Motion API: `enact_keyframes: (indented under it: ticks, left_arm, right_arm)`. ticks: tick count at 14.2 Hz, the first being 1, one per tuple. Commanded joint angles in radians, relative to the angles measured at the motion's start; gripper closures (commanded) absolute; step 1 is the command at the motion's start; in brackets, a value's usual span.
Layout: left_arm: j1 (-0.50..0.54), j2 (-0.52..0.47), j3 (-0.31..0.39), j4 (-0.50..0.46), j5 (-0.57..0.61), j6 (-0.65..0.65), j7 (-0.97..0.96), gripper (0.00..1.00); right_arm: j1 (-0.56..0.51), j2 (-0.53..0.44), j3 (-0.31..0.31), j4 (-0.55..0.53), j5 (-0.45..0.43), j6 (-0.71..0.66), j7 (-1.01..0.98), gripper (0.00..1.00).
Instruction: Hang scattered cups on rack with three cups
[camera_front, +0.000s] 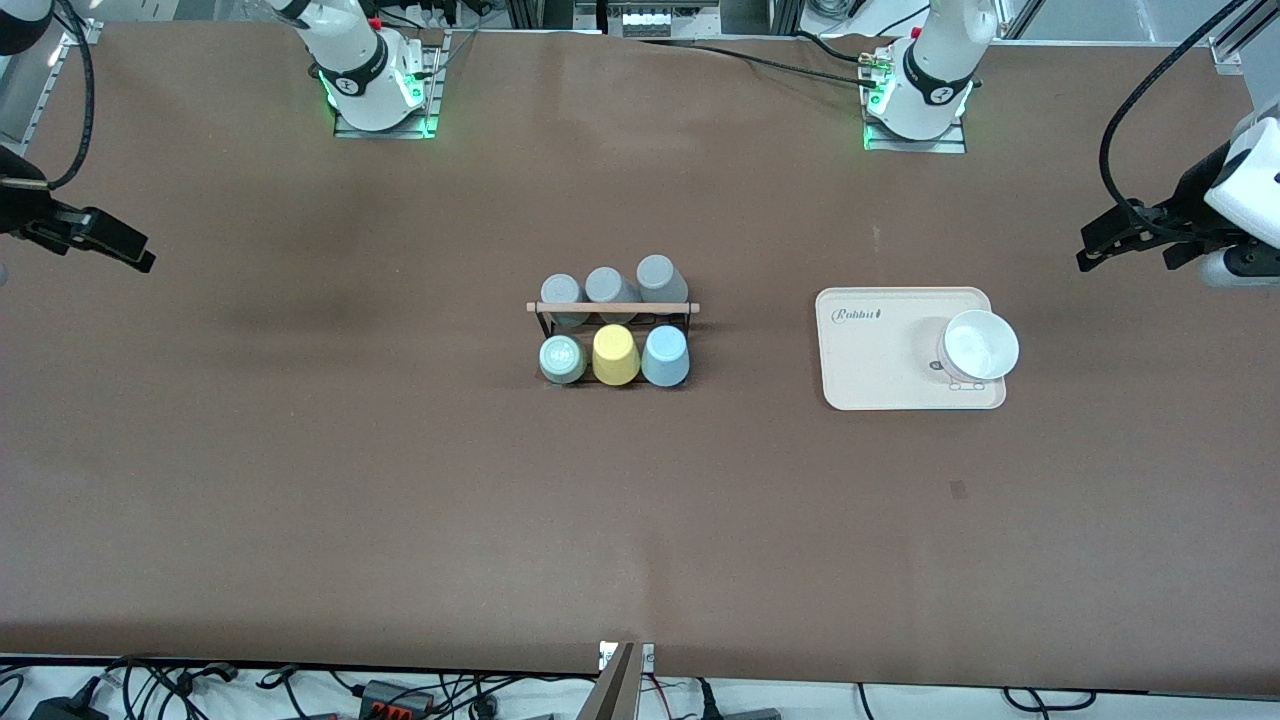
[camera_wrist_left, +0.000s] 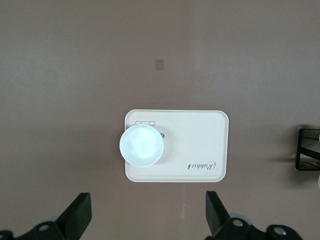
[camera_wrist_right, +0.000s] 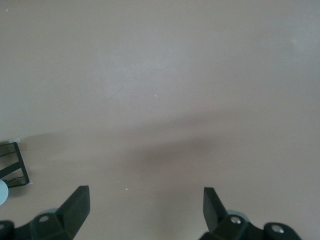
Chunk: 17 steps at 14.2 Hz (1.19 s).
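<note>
The black wire rack (camera_front: 612, 307) with its wooden top rod stands mid-table. The pale mint green cup (camera_front: 562, 359) and the light blue cup (camera_front: 665, 356) sit on its row nearer the front camera, with a yellow cup (camera_front: 615, 354) between them. My left gripper (camera_front: 1125, 250) is open and empty, up in the air over the left arm's end of the table; its wrist view (camera_wrist_left: 147, 200) shows a rack edge (camera_wrist_left: 307, 150). My right gripper (camera_front: 110, 245) is open and empty over the right arm's end; its wrist view (camera_wrist_right: 145, 195) shows a rack corner (camera_wrist_right: 12, 167).
Three grey cups (camera_front: 610, 286) sit on the rack's row farther from the front camera. A cream tray (camera_front: 870, 370) with a white bowl (camera_front: 980, 345) on it lies toward the left arm's end, also in the left wrist view (camera_wrist_left: 200, 140).
</note>
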Motion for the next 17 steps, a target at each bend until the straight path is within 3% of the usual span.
enact_keyframes:
  ticks: [1, 17]
  left_arm:
    - [0.004, -0.014, -0.003, -0.003, 0.014, -0.002, 0.009, 0.00]
    - [0.004, -0.022, -0.001, -0.023, 0.014, 0.014, 0.009, 0.00]
  right_arm:
    - [0.032, 0.003, -0.046, 0.019, 0.002, -0.006, -0.054, 0.00]
    - [0.042, 0.015, -0.043, 0.025, 0.016, -0.010, -0.037, 0.00]
